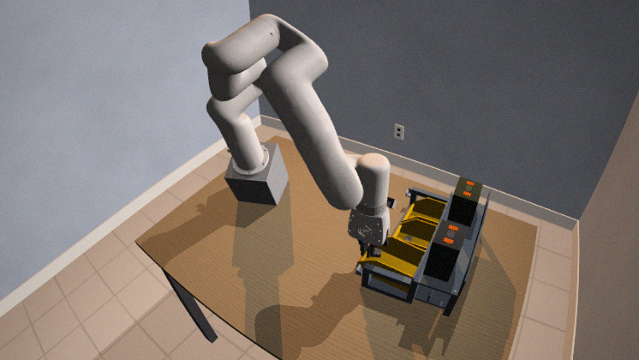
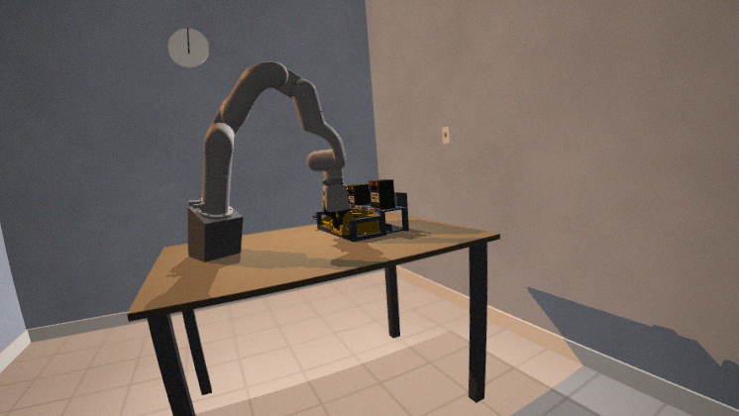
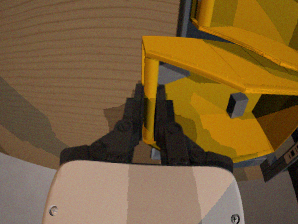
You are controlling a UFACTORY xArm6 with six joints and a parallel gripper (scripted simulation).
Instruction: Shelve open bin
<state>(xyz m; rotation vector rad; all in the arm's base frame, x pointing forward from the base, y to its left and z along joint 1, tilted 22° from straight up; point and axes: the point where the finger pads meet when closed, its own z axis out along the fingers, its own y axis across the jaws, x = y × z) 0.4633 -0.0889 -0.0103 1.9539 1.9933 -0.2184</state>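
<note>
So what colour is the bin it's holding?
Yellow. The bin, pinched by the end effector, shows best in the wrist view.

The desk (image 1: 277, 268) looked like matt grained wood, the yellow bin (image 3: 200, 56) like smooth matt plastic.
</note>
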